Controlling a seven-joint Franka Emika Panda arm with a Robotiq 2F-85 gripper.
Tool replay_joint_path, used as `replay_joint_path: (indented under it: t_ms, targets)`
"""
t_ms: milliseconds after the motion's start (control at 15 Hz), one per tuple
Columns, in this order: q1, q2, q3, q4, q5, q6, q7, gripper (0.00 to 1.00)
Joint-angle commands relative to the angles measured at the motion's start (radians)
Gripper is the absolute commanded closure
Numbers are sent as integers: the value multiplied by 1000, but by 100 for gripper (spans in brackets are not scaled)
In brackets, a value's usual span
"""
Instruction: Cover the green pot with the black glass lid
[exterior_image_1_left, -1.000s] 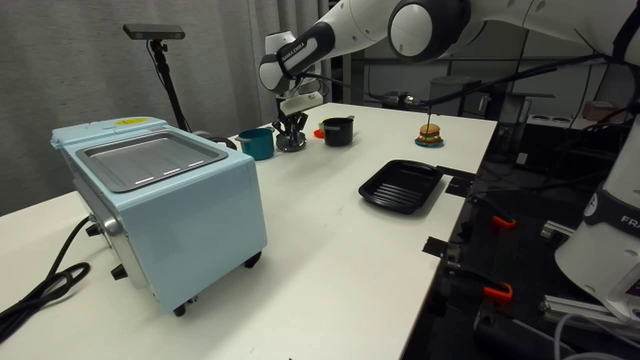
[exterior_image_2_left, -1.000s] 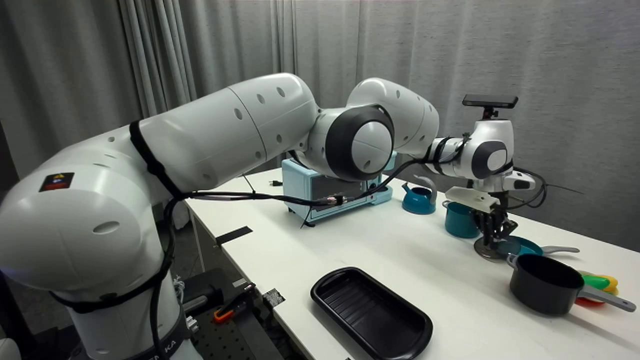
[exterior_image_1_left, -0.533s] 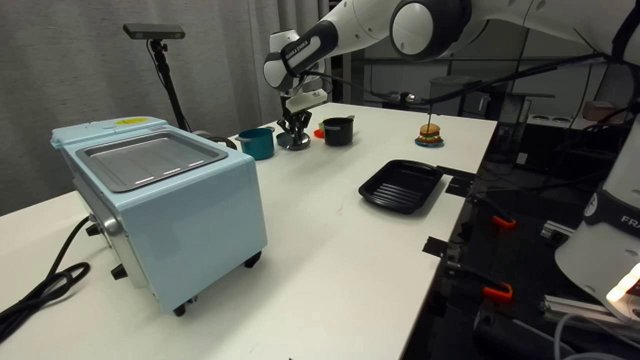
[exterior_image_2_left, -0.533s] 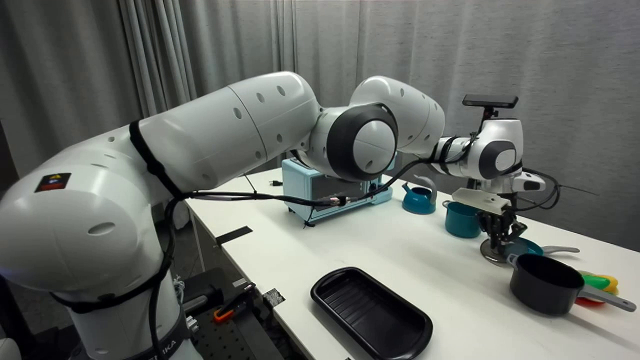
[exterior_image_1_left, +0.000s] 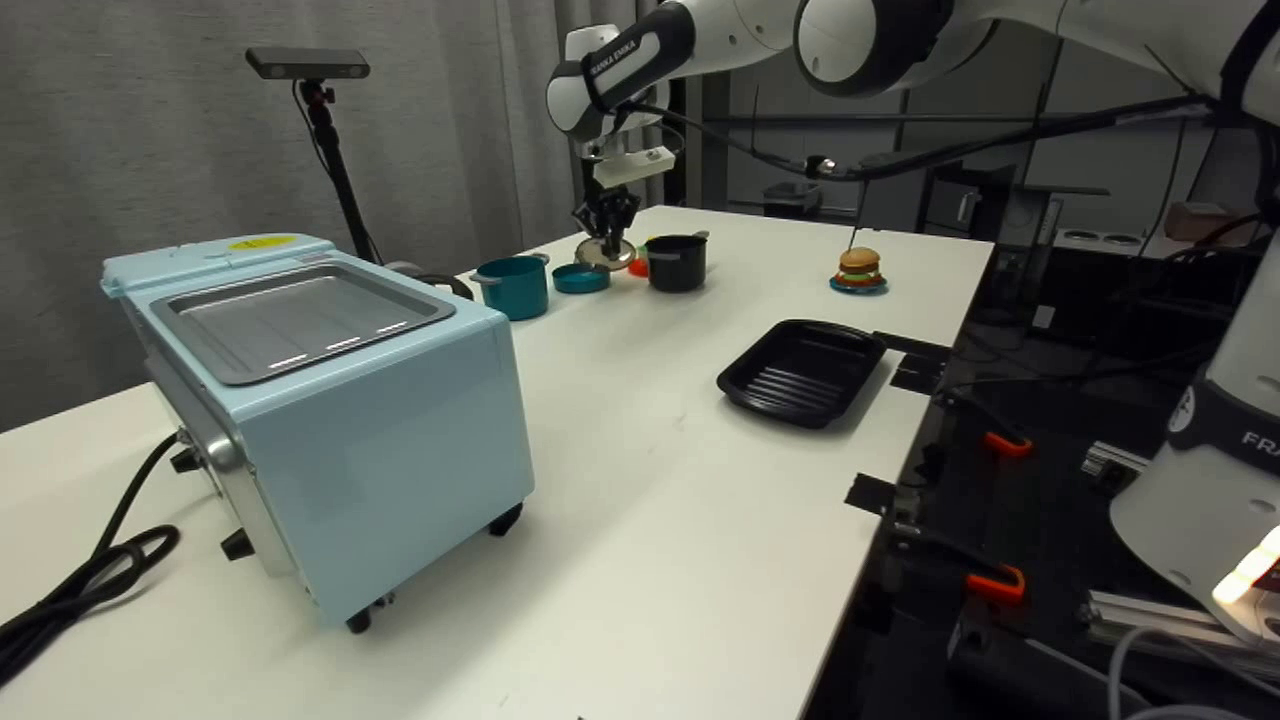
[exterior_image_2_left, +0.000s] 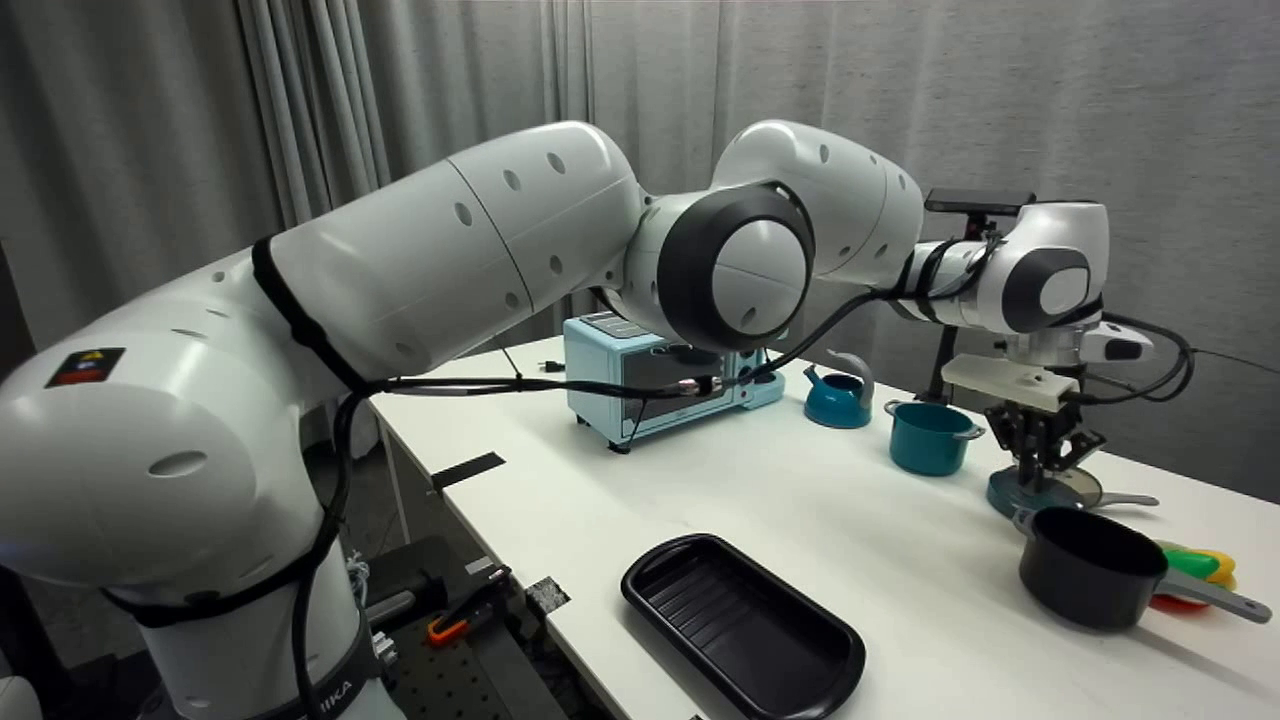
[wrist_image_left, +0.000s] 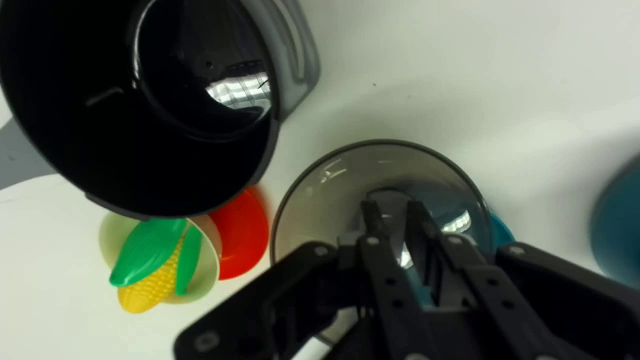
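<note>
In the wrist view we see the end effector (wrist_image_left: 393, 212) with its fingers drawn together at the middle of the black glass lid (wrist_image_left: 315, 210), gripping it. The lid is round, so we find no long axis; in an exterior view we see its disc (exterior_image_1_left: 590, 256) tilted, the top turned partly toward the near side. Below it lies a teal pan (exterior_image_1_left: 583, 284) on the white worktop (exterior_image_1_left: 650, 480); whether the two touch, we cannot tell. In an exterior view the pan's grey handle (exterior_image_2_left: 1132, 499) points right, and just beside, nearer, stands a black pot (exterior_image_2_left: 1080, 590).

The green pot (exterior_image_2_left: 925, 445) stands upright, left of the lid in both exterior views and apart from it. Its two side handles (exterior_image_2_left: 894, 408) set a line from far left to near right there, and farther left we see a blue kettle (exterior_image_2_left: 836, 405).

Compared with half a second ago, the lid has shifted right in both exterior views. The green pot has stayed put, and its right handle (exterior_image_2_left: 970, 434), then hidden behind the end effector, is now in our sight.
</note>
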Motion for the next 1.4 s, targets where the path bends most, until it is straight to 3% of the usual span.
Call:
replay_joint_path:
  t_ms: [0, 800, 1333]
  targets:
    - [-3, -11, 46, 33, 59, 6, 19, 96]
    - [10, -23, 128, 126, 104, -52, 17, 96]
    - [53, -18, 178, 90, 115, -10, 53, 96]
